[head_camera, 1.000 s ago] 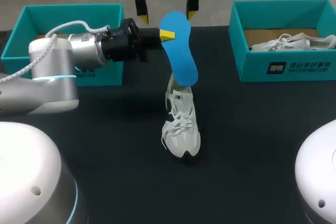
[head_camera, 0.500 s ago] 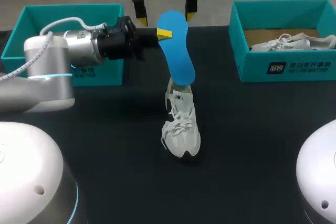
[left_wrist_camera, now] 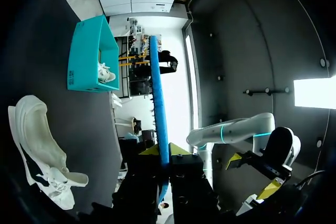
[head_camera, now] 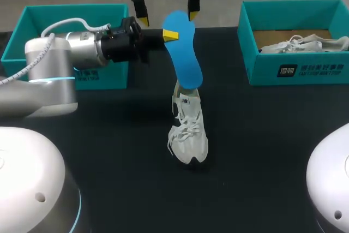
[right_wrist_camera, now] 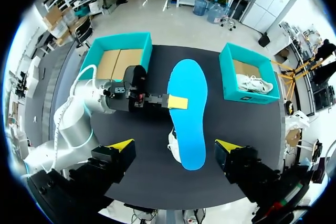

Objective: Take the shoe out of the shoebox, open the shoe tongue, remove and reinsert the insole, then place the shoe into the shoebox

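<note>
- Left arm: comes in from the left side with its forearm about level over the surface (head_camera: 262, 135), wrist aimed across toward the middle.
- Left tool (head_camera: 171, 35) (left_wrist_camera: 164, 150): closed on the blue insole (head_camera: 182, 53), both yellow tips pinching one long edge near the upper end. In the left wrist view the insole (left_wrist_camera: 157, 103) runs edge-on, straight out from between the fingers.
- Insole: held in the air on a slant, upper end toward the far edge of the surface, lower end down over the heel opening of the shoe (head_camera: 188, 129). Cannot tell whether it touches the shoe.
- Shoe: white, laced, standing on the dark surface near the middle, toe toward the robot, outside both boxes.
- Right tool (head_camera: 167, 17) (right_wrist_camera: 173, 145): high above the far edge of the surface, pointing down, fingers spread wide and holding nothing. In its own view the insole (right_wrist_camera: 188, 114) shows flat-on well below, between the two yellow tips, with the shoe (right_wrist_camera: 173, 148) partly hidden under it.
- Left shoebox (head_camera: 76, 12): teal, at the far left, behind the left arm.
- Right shoebox (head_camera: 294, 69): teal, at the far right, with a second white shoe (head_camera: 305, 43) lying in it.
</note>
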You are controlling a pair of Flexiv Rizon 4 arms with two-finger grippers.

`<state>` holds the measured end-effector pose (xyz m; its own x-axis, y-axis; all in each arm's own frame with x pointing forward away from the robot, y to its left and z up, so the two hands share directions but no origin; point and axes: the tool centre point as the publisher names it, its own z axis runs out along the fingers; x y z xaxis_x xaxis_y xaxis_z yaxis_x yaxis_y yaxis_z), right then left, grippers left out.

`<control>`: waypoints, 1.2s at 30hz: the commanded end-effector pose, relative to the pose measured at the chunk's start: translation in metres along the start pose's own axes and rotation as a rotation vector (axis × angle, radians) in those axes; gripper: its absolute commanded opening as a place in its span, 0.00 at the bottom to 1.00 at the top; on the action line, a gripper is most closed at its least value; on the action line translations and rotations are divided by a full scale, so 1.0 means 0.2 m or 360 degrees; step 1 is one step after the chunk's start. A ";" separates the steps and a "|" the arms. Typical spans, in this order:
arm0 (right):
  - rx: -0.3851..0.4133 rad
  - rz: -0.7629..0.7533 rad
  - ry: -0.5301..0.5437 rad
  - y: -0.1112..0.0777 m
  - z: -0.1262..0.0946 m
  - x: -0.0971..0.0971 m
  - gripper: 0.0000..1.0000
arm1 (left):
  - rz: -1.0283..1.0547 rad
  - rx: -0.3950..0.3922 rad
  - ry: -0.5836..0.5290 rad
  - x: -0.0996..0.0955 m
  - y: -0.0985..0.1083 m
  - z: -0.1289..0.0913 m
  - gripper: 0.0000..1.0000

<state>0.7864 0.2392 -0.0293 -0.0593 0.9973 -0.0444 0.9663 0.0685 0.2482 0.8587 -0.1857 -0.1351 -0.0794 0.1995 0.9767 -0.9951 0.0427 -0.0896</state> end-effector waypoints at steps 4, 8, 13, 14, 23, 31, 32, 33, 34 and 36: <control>-0.0034 0.0091 0.0396 -0.02 0.03 -0.14 1.00 | 0.0000 0.0003 -0.0004 0.00 0.00 0.00 0.00; -0.0090 0.0096 0.0618 -0.01 0.04 -0.19 1.00 | 0.0000 0.0003 -0.0004 0.00 0.00 0.00 0.00; -0.0146 0.0067 0.0882 0.00 0.05 -0.25 1.00 | 0.0000 0.0003 -0.0004 0.00 0.00 0.00 0.00; -0.0146 0.0069 0.0925 0.00 0.05 -0.28 1.00 | 0.0000 0.0003 -0.0004 0.00 0.00 0.00 0.00; -0.0117 -0.0021 0.1068 0.04 0.06 -0.43 1.00 | 0.0000 0.0003 -0.0004 0.00 0.00 0.00 0.00; -0.0082 -0.0089 0.1091 0.05 0.06 -0.47 1.00 | 0.0000 0.0003 -0.0004 0.00 0.00 0.00 0.00; -0.0082 -0.0089 0.1091 0.05 0.06 -0.47 1.00 | 0.0000 0.0003 -0.0004 0.00 0.00 0.00 0.00; -0.0082 -0.0089 0.1091 0.05 0.06 -0.47 1.00 | 0.0000 0.0003 -0.0004 0.00 0.00 0.00 0.00; -0.0082 -0.0089 0.1091 0.05 0.06 -0.47 1.00 | 0.0000 0.0003 -0.0004 0.00 0.00 0.00 0.00; -0.0082 -0.0089 0.1091 0.05 0.06 -0.47 1.00 | 0.0000 0.0003 -0.0004 0.00 0.00 0.00 0.00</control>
<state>0.8053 0.1491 -0.0300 -0.2455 0.8546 0.4576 0.9457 0.1075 0.3067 0.8587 -0.1858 -0.1350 -0.0793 0.1995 0.9767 -0.9951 0.0424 -0.0895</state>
